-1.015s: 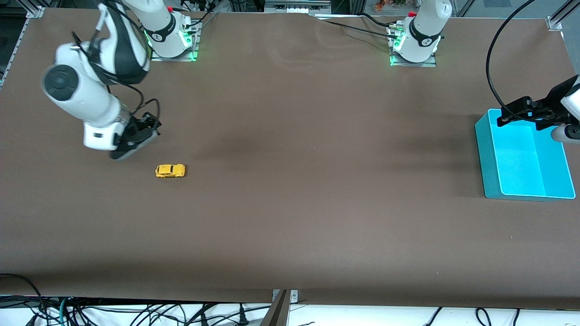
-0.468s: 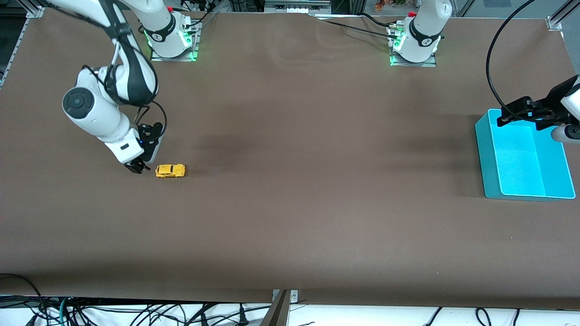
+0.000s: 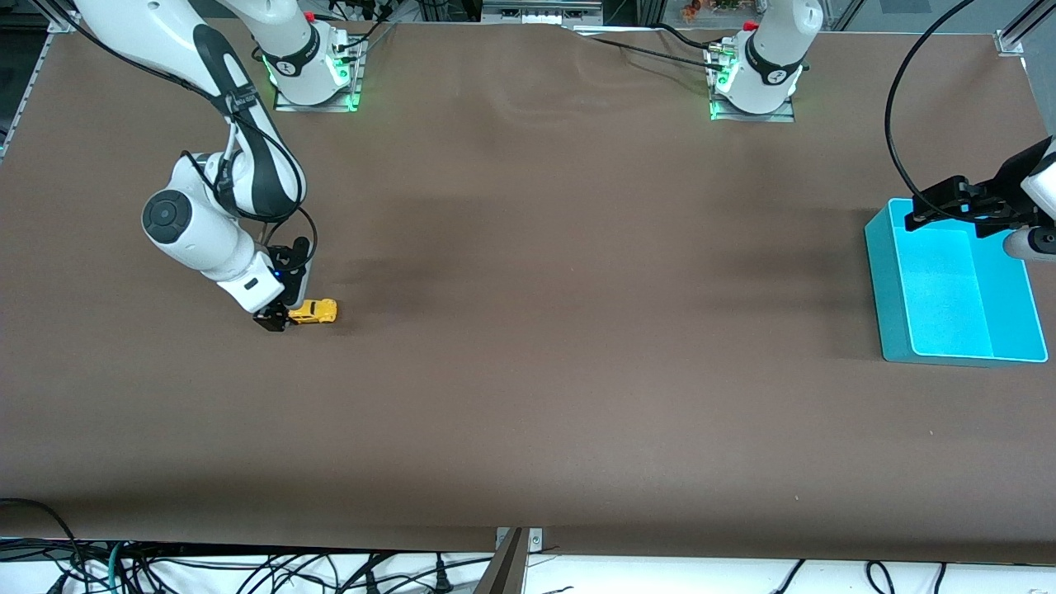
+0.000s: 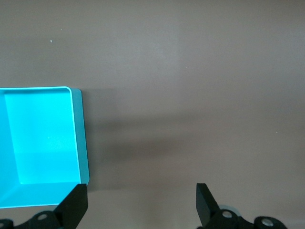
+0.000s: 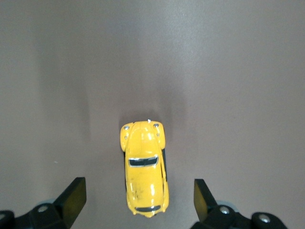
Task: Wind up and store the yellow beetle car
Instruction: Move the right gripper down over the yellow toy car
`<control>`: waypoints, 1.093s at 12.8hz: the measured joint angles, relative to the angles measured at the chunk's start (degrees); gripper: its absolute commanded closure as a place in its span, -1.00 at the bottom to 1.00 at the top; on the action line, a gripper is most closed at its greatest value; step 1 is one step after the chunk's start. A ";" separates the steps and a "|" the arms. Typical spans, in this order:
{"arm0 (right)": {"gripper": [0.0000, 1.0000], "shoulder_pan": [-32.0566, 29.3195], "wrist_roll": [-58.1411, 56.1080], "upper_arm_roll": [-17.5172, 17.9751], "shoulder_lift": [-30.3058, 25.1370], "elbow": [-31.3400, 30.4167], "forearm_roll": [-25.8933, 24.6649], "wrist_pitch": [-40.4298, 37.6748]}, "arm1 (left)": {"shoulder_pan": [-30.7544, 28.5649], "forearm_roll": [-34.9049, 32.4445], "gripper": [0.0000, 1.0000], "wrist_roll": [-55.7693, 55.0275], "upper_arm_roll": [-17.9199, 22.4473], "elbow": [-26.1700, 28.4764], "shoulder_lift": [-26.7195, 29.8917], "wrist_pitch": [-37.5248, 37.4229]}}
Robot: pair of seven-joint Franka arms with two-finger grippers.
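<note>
A brown mat-covered table [image 3: 528,396] fills the scene, with the two arm bases bolted along its edge farthest from the front camera and cables hanging below the near edge.

The right gripper [image 3: 276,318] is down low above the table surface, toward the right arm's end, with its fingers spread wide. In the right wrist view the two dark fingertips [image 5: 74,198] stand well apart on either side of the yellow beetle car [image 5: 145,167], not touching it; the car's rear end lies between them and its nose points away from the gripper. The car [image 3: 314,311] rests on its wheels on the mat, just beside the gripper's tip in the front view.

The left gripper [image 3: 949,206] waits in the air over the edge of the turquoise bin [image 3: 887,280], at the left arm's end of the table. Its jaws are also wide apart and hold nothing, as the left wrist view shows: both fingertips [image 4: 76,205] frame bare mat, with the bin's corner [image 4: 81,138] beside them. A black cable [image 3: 895,107] loops above that arm
</note>
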State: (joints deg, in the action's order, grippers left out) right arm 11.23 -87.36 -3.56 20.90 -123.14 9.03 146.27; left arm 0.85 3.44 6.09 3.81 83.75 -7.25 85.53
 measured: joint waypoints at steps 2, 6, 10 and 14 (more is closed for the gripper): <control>-0.99 -0.44 -3.69 0.42 1.45 0.34 3.08 1.15 | 0.00 0.00 -1.00 0.00 0.00 0.00 0.00 0.00; -0.17 -1.34 -8.18 0.55 4.34 0.52 6.00 3.84 | 0.00 0.00 -1.00 0.00 0.00 0.00 0.00 0.00; 0.98 -1.38 -8.26 1.16 4.57 0.93 6.09 3.81 | 0.00 0.00 -1.00 0.00 0.00 0.00 0.00 0.00; 1.00 -1.40 -10.62 1.66 4.59 1.04 6.27 3.89 | 0.00 0.00 -1.00 0.00 0.00 0.00 -0.03 0.00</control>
State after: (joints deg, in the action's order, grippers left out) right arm 9.83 -97.99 -1.90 25.49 -122.10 15.30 150.16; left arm 0.85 3.44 6.09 3.81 83.74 -7.28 85.53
